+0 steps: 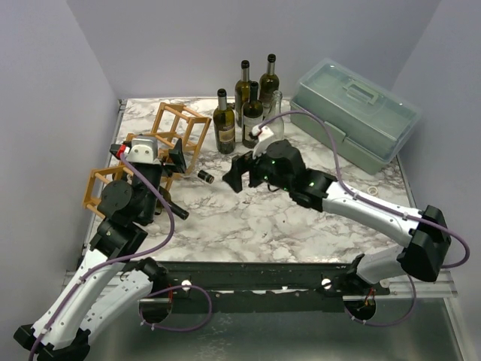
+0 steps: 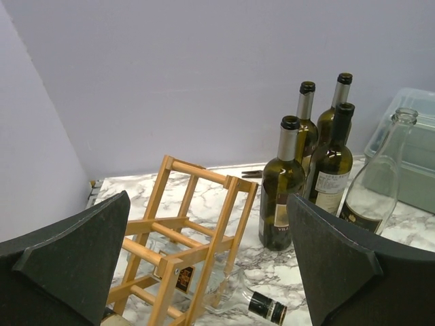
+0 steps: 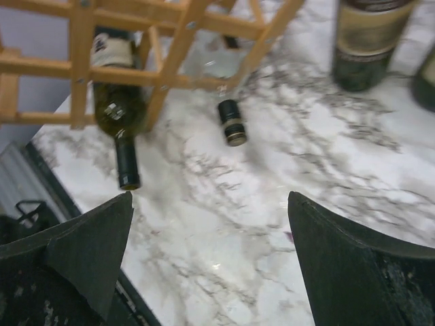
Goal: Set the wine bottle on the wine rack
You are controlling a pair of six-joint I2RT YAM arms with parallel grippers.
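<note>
The wine rack (image 1: 179, 129) is a light-brown stick lattice at the left of the marble table; it also shows in the left wrist view (image 2: 178, 234) and the right wrist view (image 3: 173, 42). A clear bottle with a black cap (image 2: 266, 308) lies in a lower cell, its neck sticking out toward the middle (image 1: 204, 177) (image 3: 232, 122). A dark green bottle (image 3: 119, 109) lies in another cell, its neck pointing toward the near edge. My left gripper (image 1: 174, 165) (image 2: 207, 197) is open and empty, high above the rack. My right gripper (image 1: 235, 173) (image 3: 209, 197) is open and empty over bare marble, just right of the clear bottle's cap.
Several dark bottles (image 1: 224, 124) and one clear bottle (image 2: 377, 183) stand upright at the back centre. A pale green plastic toolbox (image 1: 353, 113) sits at the back right. Grey walls close in the table on the left, the back and the right.
</note>
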